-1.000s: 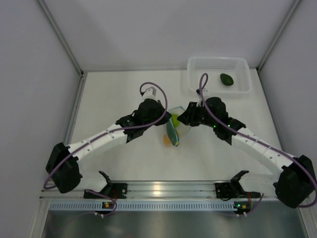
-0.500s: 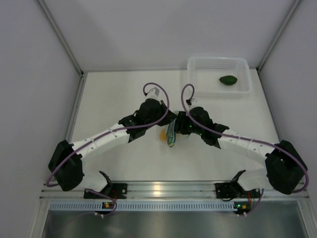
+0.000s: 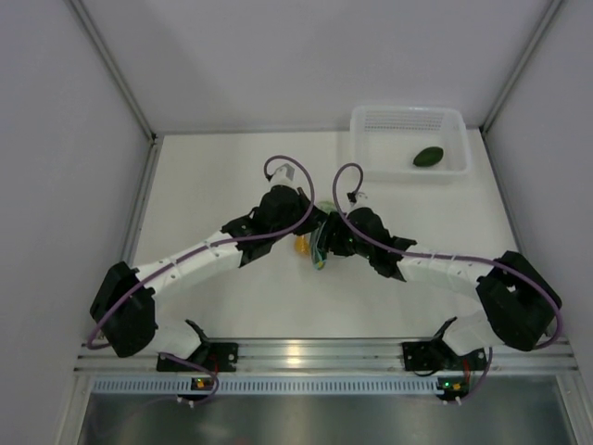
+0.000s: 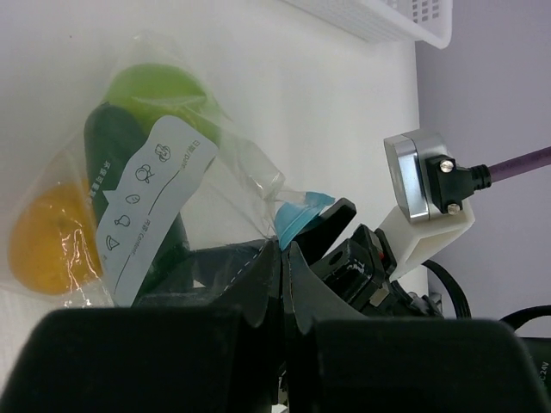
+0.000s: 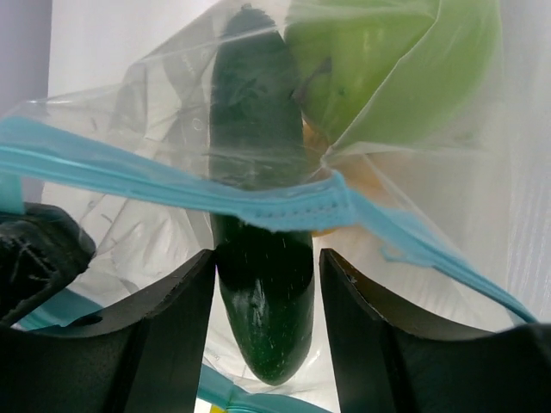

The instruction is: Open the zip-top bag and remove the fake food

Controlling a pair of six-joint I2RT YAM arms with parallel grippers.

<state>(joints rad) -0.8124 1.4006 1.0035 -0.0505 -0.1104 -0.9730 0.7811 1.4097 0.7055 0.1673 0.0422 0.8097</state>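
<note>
Left hand [image 4: 284, 258] pinches the zip-top bag [image 4: 172, 172] shut-fingered. Right hand [image 5: 267, 327] straddles the cucumber [image 5: 258, 172], grip unclear. Snagged plastic could tug the bag free.

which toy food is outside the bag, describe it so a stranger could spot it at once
From above, find the white plastic mesh basket in the far right corner of the table. A small dark green oval toy lies alone in it, towards its right end. The orange fruit, lime-green ball and long dark green cucumber are all in the clear zip-top bag at mid-table.
</note>
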